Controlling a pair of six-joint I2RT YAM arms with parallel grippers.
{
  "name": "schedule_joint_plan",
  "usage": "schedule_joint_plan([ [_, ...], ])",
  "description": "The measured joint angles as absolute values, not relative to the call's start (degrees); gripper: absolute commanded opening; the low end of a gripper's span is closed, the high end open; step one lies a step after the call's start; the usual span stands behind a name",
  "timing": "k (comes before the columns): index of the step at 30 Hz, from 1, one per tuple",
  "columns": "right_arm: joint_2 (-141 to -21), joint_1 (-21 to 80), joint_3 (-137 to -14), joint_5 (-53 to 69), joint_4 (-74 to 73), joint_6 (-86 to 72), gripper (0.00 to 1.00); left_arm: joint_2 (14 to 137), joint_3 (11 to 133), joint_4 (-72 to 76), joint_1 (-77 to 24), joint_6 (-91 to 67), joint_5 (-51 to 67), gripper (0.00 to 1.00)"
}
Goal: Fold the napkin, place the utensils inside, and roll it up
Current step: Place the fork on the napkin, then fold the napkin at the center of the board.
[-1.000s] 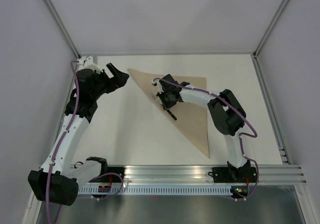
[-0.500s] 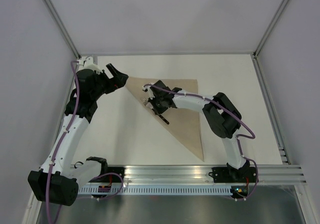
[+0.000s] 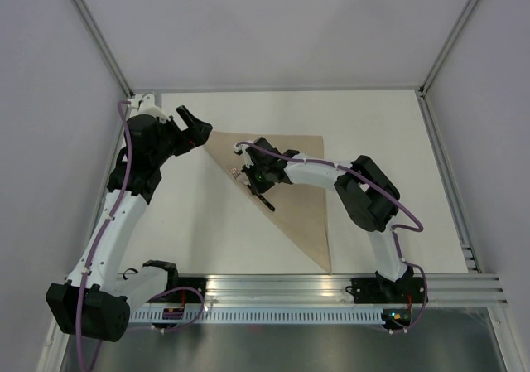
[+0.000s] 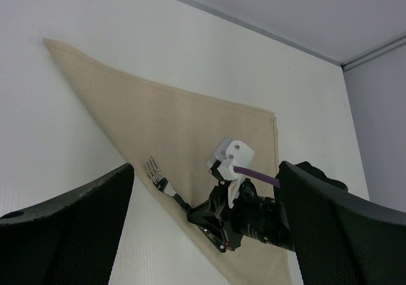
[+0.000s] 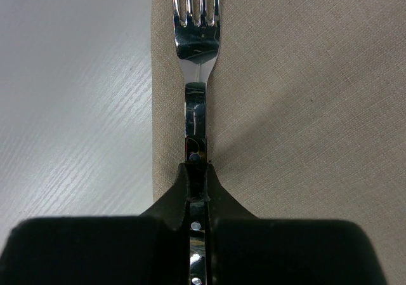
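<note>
The tan napkin (image 3: 294, 186) lies folded into a triangle, its long edge running from the far left corner to a near tip. A fork (image 3: 238, 171) with silver tines lies along that edge, tines pointing far left. My right gripper (image 3: 258, 183) is shut on its handle. In the right wrist view the fingertips (image 5: 188, 182) pinch the fork (image 5: 196, 44) just inside the napkin (image 5: 304, 107) edge. My left gripper (image 3: 195, 128) hangs open over the napkin's far left corner. Its wrist view shows the napkin (image 4: 177, 117), the fork (image 4: 153, 171) and the right gripper.
White table (image 3: 207, 223) with a metal rail (image 3: 331, 285) along the near edge. Grey walls stand on the left, right and far sides. The right arm (image 3: 364, 190) stretches across the napkin from the right.
The right gripper has moved left with the fork, and the napkin has slid left with it. The left gripper stayed open and nearly still.
</note>
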State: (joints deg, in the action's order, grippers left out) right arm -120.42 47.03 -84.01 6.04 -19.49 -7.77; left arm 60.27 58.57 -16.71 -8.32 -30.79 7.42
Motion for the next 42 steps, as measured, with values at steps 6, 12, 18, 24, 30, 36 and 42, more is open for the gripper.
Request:
schedule_joint_plan([
  [6,-120.3,47.0,-83.9,6.5,-19.4,-8.2,0.08,60.4,58.6,-16.7,-8.3,-30.8,7.4,0.99],
  [12,-120.0,47.1,-83.7,7.5,-20.0,-8.3,0.38,60.4,58.6,-16.7,-8.3,-30.8,7.4,0.99],
  [18,-118.9,47.6,-83.9,8.5,-23.6,-6.7,0.54,60.4,58.6,-16.6,-8.3,-30.8,7.6,1.0],
  [24,-117.1,46.8,-86.8,10.2,-29.5,-4.7,0.61,60.4,58.6,-16.0,-8.3,-30.4,8.6,1.0],
  [30,-110.5,39.2,-92.2,15.0,-32.4,-4.5,0.62,59.1,57.3,-12.4,-10.9,-28.4,9.1,1.0],
  [36,-104.3,18.4,-94.1,21.7,-31.9,-6.3,0.61,56.9,51.0,-5.6,-33.6,-21.6,-0.3,1.0],
  [42,-102.8,2.0,-90.3,24.7,-31.3,-7.3,0.6,56.7,34.9,9.1,-57.2,-11.8,-12.6,1.0],
])
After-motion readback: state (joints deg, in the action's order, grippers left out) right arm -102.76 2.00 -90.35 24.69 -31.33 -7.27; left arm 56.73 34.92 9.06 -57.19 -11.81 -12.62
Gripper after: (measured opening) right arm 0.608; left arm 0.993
